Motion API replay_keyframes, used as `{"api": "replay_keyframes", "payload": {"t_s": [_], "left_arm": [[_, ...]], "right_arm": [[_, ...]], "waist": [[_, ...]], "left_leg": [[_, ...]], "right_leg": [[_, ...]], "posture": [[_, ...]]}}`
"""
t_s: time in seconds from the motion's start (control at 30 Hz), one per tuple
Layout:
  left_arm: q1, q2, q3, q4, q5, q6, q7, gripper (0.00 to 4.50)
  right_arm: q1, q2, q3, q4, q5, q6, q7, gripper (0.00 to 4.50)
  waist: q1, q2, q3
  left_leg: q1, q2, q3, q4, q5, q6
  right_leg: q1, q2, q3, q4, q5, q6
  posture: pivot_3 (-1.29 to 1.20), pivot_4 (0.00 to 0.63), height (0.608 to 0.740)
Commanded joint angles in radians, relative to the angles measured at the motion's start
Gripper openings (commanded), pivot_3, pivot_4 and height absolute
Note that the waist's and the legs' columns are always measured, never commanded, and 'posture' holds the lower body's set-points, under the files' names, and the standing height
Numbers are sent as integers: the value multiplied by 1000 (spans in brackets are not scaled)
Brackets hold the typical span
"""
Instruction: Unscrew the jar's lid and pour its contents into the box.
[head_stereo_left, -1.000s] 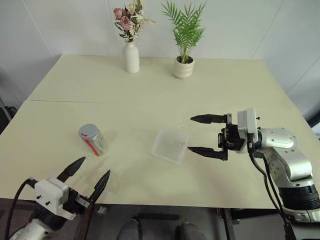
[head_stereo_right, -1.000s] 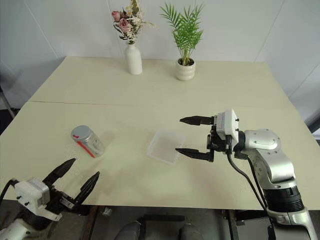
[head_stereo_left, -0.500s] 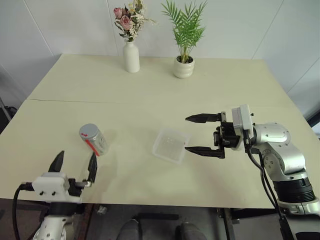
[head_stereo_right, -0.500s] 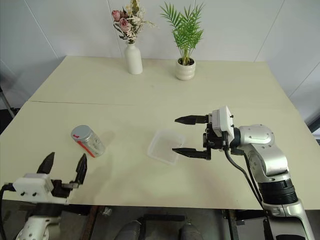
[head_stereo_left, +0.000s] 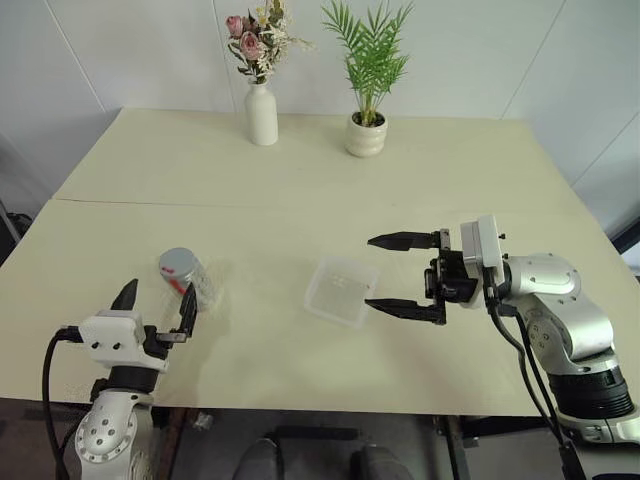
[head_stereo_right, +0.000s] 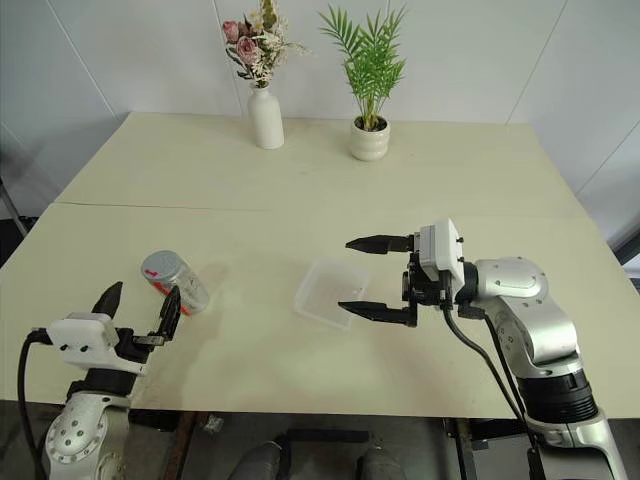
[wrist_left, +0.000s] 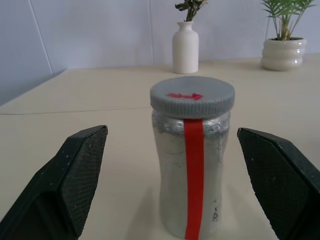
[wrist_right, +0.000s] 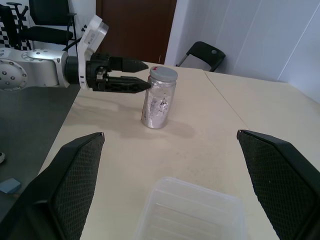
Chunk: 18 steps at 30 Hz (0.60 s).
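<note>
The left gripper (head_stereo_left: 157, 303) has moved forward since a second ago; its two black fingers (wrist_left: 75, 175) now point across the table (head_stereo_left: 300, 180) with the jaws spread wide, holding nothing. The jar (head_stereo_left: 187, 279) stands upright just beyond them, where it was before, with the lid (wrist_left: 192, 93) screwed on and the red streak facing the left gripper. In the left wrist view the jar sits centred between the two fingers, not touched by either.

Right of the jar, near the table's middle, the box (head_stereo_left: 341, 290) lies in the same place. The right gripper (head_stereo_left: 385, 272) hovers at the box's right edge, shifted slightly left, jaws wide and empty.

Far off stand the white vase (head_stereo_left: 261, 113) and the plant pot (head_stereo_left: 365, 134).
</note>
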Motion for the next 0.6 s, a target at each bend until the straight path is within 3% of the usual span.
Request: {"api": "replay_keyframes", "payload": {"t_s": [0.03,0.6], "left_arm": [[-47,11,-9,32,5,-14,10,4434],[-193,54,-33,226,17,-105,-22,4434]], "right_arm": [[6,-5,-24,-45,20,3,-13,4500],[35,-5,-33,-90,15,6,-79,4500]], "waist": [[1,0,0],[0,0,0]], "left_leg": [[0,0,0,0,0,0],[0,0,0,1,0,0]], "right_leg": [[0,0,0,0,0,0],[0,0,0,1,1,1]], "posture": [[0,150,740],[0,150,740]]}}
